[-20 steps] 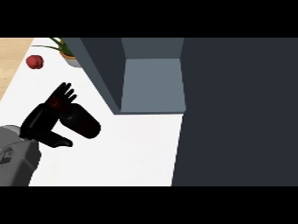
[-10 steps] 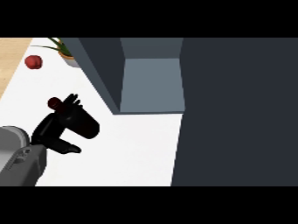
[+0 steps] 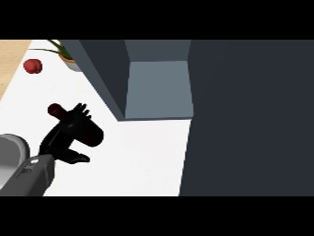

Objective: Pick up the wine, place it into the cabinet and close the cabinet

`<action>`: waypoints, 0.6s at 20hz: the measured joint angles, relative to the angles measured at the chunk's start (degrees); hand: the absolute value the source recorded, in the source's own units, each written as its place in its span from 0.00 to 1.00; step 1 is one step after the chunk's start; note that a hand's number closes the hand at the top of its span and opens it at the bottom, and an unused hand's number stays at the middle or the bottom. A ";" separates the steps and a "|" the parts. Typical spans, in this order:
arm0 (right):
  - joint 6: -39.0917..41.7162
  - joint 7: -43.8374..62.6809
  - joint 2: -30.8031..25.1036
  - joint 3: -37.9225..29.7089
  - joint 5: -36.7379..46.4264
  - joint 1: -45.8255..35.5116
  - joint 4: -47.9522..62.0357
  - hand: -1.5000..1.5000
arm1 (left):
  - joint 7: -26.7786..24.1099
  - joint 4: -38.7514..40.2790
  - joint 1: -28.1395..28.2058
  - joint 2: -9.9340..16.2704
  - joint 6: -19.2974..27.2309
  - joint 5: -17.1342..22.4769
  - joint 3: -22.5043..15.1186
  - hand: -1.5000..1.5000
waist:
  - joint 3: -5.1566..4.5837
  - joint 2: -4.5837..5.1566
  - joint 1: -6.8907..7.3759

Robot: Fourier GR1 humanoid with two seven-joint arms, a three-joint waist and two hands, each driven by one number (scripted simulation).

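Head view, near to far: grey forearm at lower left; left hand point(image 3: 69, 136) on white counter point(image 3: 139, 156), fingers curled round dark wine bottle point(image 3: 84, 133), red neck end point(image 3: 56, 109) poking out left of fingertips. Bottle on counter left of cabinet point(image 3: 156, 90), outside it, door point(image 3: 261, 115) open at right. Further back: red apple point(image 3: 33, 66), potted plant point(image 3: 65, 54). Right hand out of shot.

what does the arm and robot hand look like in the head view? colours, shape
One arm shows, at the lower left: a bulky rounded light grey forearm shell with a darker grey wrist section carrying a small pale marking. It ends in a glossy black robot hand with slim fingers and a thumb. No cables or sleeves are visible. The right arm is out of view.
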 measured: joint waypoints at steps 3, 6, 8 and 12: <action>0.38 -0.24 -0.36 -0.70 0.33 -0.49 0.39 0.00 | -0.86 0.62 -0.15 -0.05 -0.43 -0.11 -0.06 0.00 | -0.01 0.04 0.07; 0.63 -0.68 -0.28 -1.25 0.06 -0.83 0.87 0.00 | -1.38 1.46 -0.55 -0.57 -0.35 -0.35 -0.21 0.00 | 0.00 0.08 0.06; 0.39 -0.23 0.00 -0.32 0.14 -0.43 0.59 0.00 | -1.53 1.46 -1.07 -1.54 0.06 -0.33 -0.27 0.00 | 0.01 0.01 0.07; 0.63 -0.23 0.01 -0.21 0.14 0.08 0.51 0.00 | -2.89 1.85 -1.53 -2.26 0.74 -0.75 -0.51 0.00 | 0.01 0.06 -0.03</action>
